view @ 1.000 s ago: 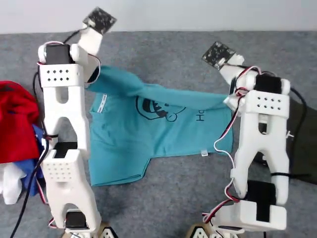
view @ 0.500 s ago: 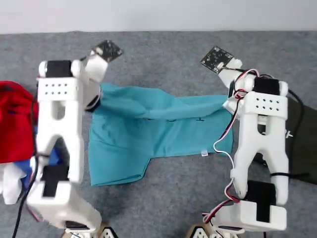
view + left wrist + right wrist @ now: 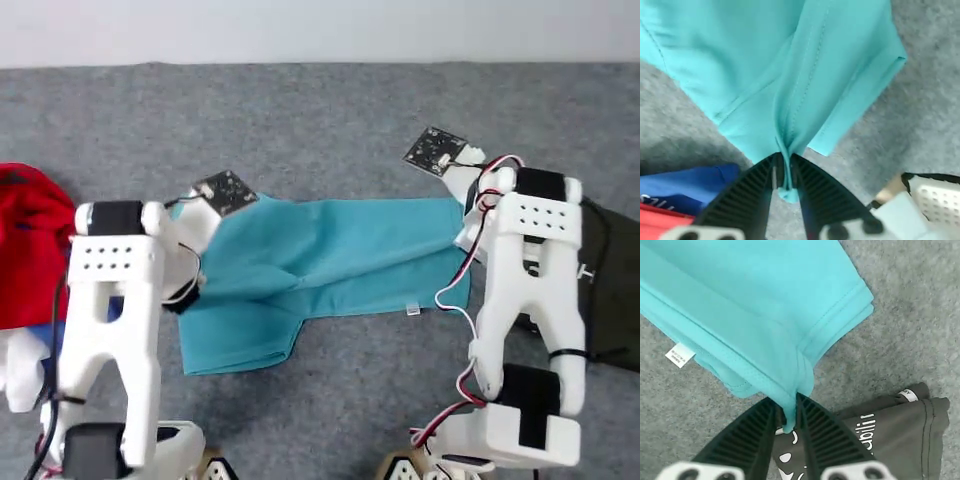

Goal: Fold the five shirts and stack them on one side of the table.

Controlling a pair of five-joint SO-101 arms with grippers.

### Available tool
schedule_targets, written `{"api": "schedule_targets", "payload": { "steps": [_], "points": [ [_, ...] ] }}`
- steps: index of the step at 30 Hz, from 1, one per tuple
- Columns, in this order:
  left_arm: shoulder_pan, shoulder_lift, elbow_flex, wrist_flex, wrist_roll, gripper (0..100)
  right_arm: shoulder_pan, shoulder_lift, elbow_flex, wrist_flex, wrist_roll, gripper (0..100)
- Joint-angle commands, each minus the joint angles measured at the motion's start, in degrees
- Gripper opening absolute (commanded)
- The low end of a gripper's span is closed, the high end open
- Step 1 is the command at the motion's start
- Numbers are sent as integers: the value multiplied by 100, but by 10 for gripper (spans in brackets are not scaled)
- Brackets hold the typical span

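folding the teal shirt [image 3: 340,250]: left gripper [image 3: 782,170] and right gripper [image 3: 787,414] are each closed on its edge. next, likely lay it flat beneath them.

Teal shirt [image 3: 790,65] pinched in left gripper [image 3: 782,172]

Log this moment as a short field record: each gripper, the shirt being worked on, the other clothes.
left gripper: shut on one end of the teal shirt
right gripper: shut on the teal shirt's other end
teal shirt: doubled over on the grey table, one sleeve sticking out toward the arm bases
dark shirt: lying beside the right arm
red shirt: heaped by the left arm, blue shirt next to it
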Motion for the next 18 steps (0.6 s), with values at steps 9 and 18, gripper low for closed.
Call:
{"api": "schedule_targets", "payload": {
  "steps": [9,18],
  "points": [
    [-141,-598,286,-387,-62,58,189,-119,-149,673,35,155],
    [-563,-2119,303,-237,-70,167,444,-110,-1196,1666,26,214]
  ]
}}
